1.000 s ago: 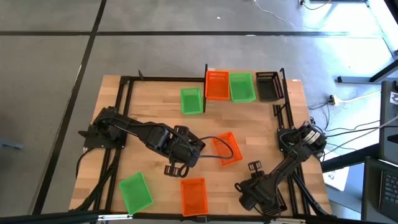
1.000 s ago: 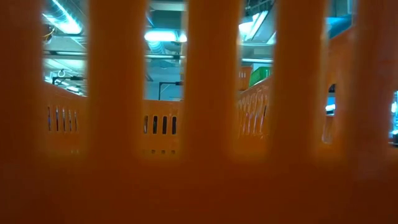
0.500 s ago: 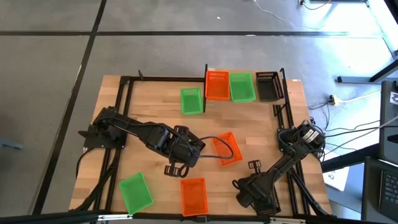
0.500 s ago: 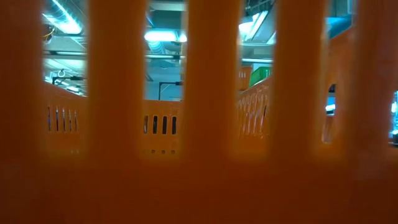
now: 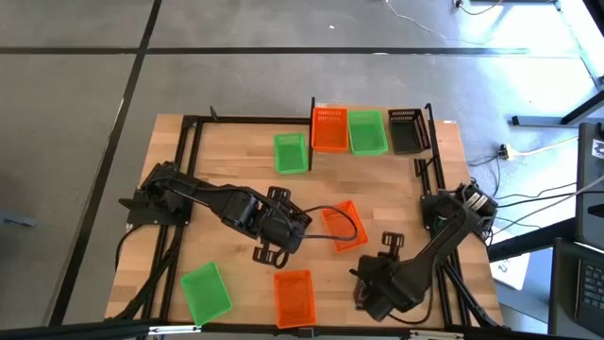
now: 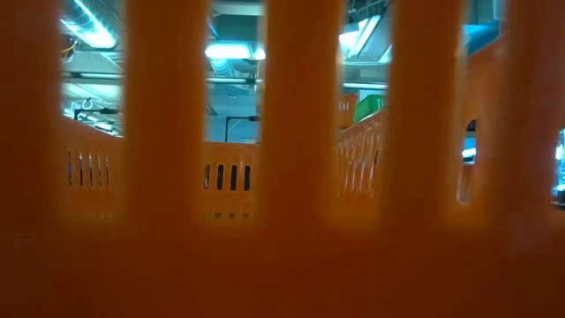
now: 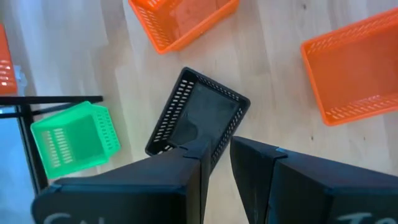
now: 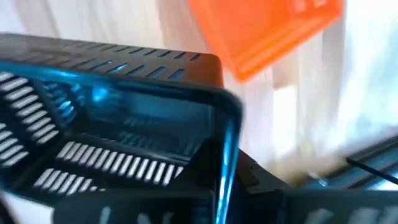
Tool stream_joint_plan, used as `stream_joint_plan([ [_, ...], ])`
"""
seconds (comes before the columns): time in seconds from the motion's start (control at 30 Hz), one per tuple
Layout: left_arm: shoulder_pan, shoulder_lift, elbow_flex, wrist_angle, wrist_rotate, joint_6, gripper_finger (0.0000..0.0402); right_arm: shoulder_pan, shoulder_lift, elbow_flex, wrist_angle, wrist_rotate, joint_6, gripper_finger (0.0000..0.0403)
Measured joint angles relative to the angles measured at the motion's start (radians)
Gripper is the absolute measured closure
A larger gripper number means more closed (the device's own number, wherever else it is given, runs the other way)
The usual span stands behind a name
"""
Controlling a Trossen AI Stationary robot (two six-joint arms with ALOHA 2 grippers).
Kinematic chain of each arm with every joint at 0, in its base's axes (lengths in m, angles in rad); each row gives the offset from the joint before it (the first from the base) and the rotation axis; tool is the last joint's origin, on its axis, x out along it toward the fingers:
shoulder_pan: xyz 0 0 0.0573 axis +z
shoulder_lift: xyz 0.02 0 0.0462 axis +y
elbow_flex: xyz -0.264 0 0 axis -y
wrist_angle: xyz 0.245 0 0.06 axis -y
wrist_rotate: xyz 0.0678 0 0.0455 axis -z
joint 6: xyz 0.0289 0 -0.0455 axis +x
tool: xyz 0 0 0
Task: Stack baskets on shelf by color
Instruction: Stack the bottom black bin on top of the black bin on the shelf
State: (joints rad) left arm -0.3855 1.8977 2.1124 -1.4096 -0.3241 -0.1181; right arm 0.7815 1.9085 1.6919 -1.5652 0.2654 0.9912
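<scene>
Right end effector (image 5: pixel 363 291) clamps a black basket (image 8: pixel 124 130) at the tabletop's (image 5: pixel 226 161) near edge; shelf (image 5: pixel 368 151) lies far across. Left end effector (image 7: pixel 214 152) is empty above another black basket (image 7: pixel 199 118).

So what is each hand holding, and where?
Left hand is empty, above a black basket on the table. Right hand is shut on another black basket's rim.

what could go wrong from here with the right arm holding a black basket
1. The left pincer grips its black basket by one rim wall only, so it may tilt or slip when lifted.
2. The right pincer pinches just a corner of its black basket; a swing could twist it loose.
3. An orange basket lies between the arms and the shelf; a low carry might knock it.
</scene>
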Motion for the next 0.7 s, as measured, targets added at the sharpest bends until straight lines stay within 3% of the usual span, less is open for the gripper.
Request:
stream_joint_plan([
  [0.27,-0.001,-0.03,0.0,-0.005,-0.001,0.041,0.0347,-0.005,-0.125,0.028,-0.006,0.146,0.192,0.0403],
  [0.7,-0.014,-0.114,0.0,0.006,-0.01,0.123,0.0347,-0.084,-0.426,0.028,-0.007,0.549,0.366,0.0403],
])
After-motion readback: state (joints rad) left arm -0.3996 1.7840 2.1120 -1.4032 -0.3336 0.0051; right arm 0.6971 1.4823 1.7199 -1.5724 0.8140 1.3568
